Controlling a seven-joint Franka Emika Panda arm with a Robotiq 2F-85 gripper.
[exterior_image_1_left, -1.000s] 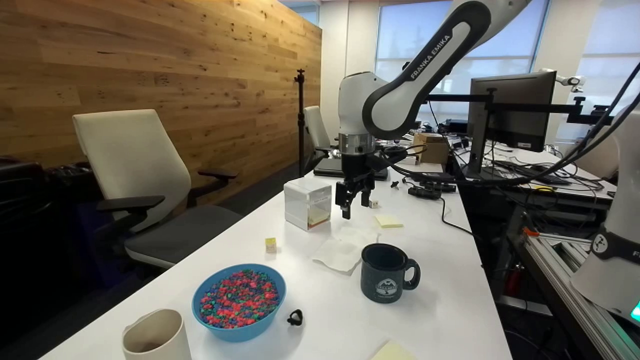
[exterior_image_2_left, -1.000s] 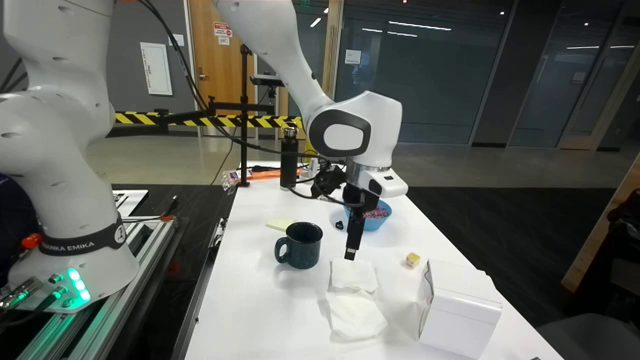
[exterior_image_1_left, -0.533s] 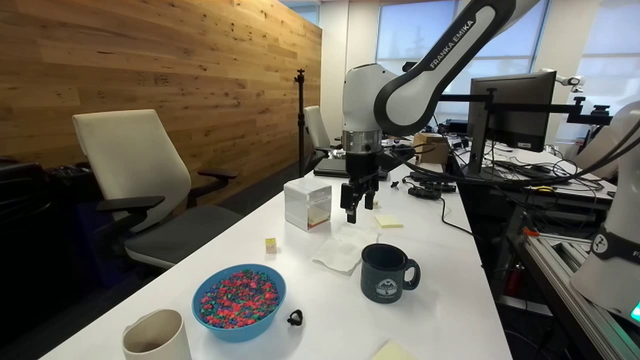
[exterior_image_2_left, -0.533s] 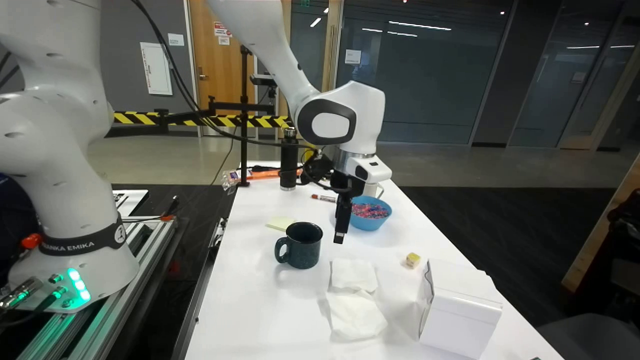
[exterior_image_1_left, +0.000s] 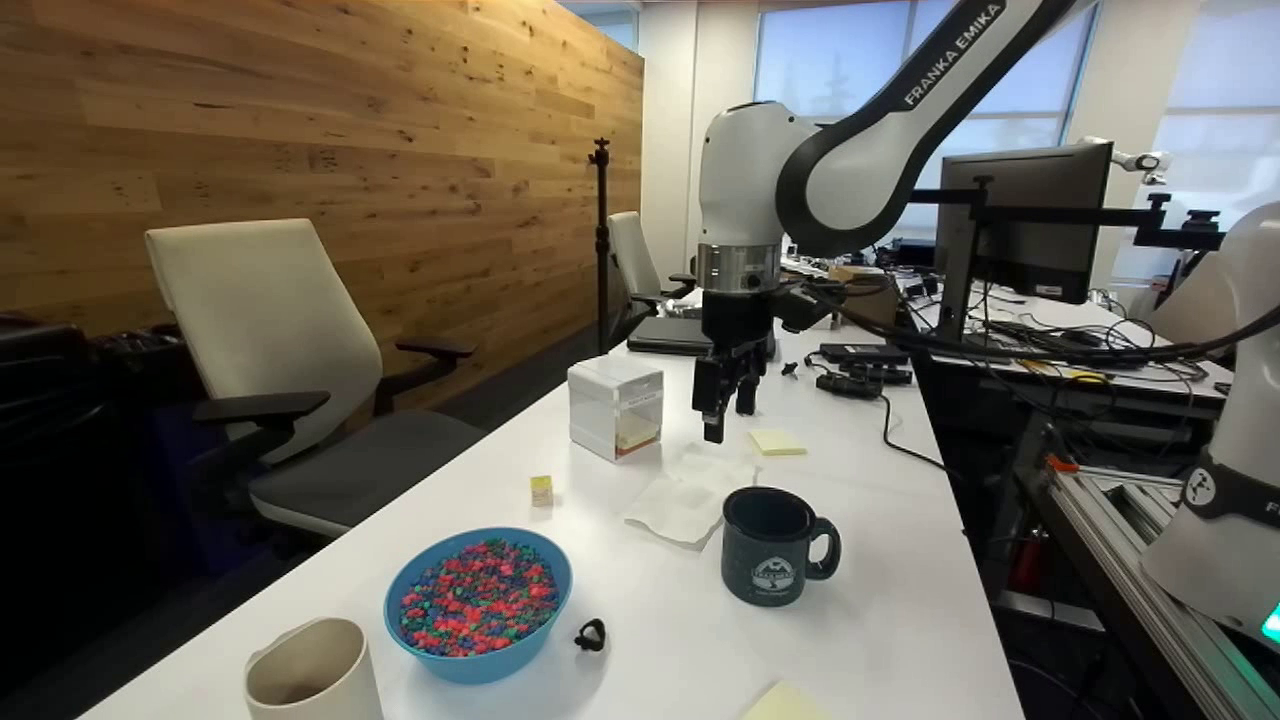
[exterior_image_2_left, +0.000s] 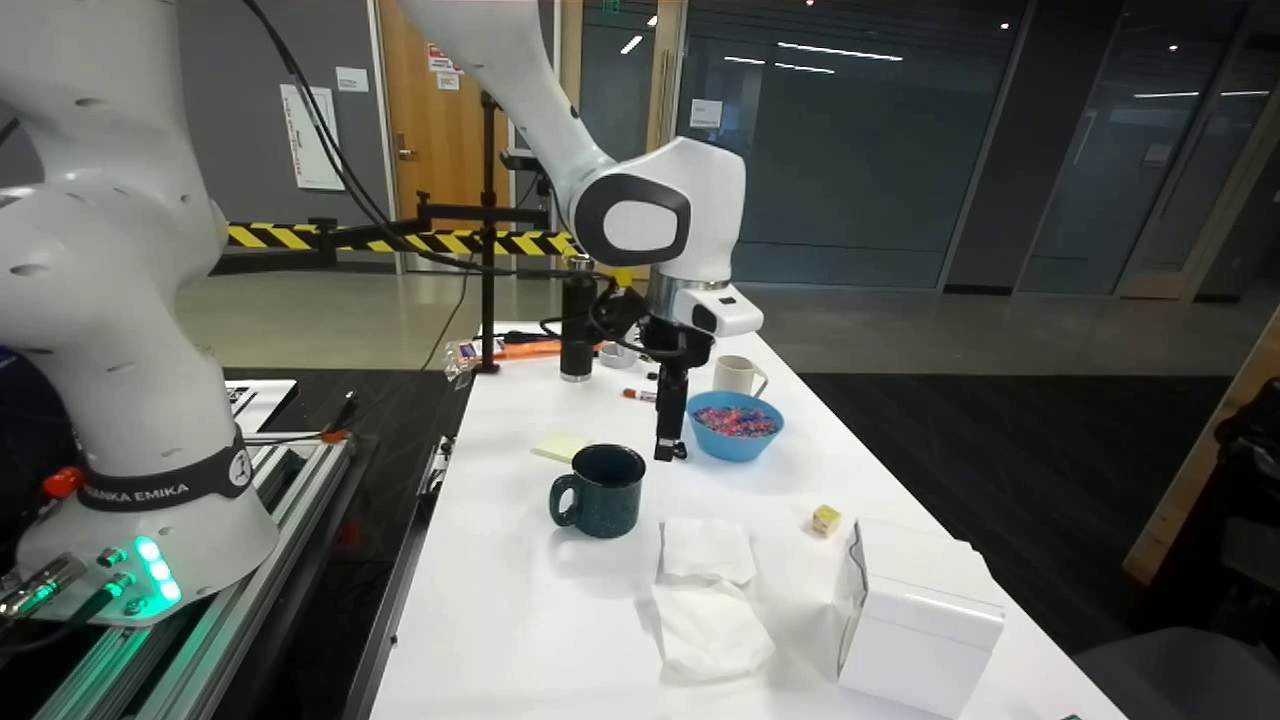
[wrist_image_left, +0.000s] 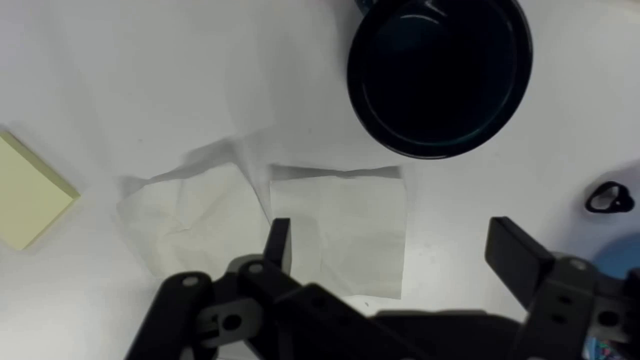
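Observation:
My gripper is open and empty above the white table, in both exterior views (exterior_image_1_left: 730, 420) (exterior_image_2_left: 668, 448) and the wrist view (wrist_image_left: 392, 247). Below it in the wrist view lie a flat white napkin (wrist_image_left: 345, 235) and a crumpled napkin (wrist_image_left: 195, 220); the left finger overlaps the flat one's edge. A dark teal mug (exterior_image_1_left: 762, 555) stands upright beside the napkins and also shows in the wrist view (wrist_image_left: 440, 75). A blue bowl (exterior_image_1_left: 475, 668) holds small coloured pieces. A small black ring-shaped piece (exterior_image_1_left: 591, 635) lies beside the bowl. The gripper touches none of these.
A white box with a clear front (exterior_image_1_left: 597, 405) stands near the table edge. A yellow die (exterior_image_1_left: 541, 490), yellow note pads (exterior_image_1_left: 777, 442) (wrist_image_left: 32, 195) and a beige mug (exterior_image_1_left: 310, 680) are on the table. A black bottle (exterior_image_2_left: 577, 330) and cables stand farther along.
The arm has shifted sideways, away from the white box and toward the mug's side of the table. The gripper stays open. The objects on the table have not moved.

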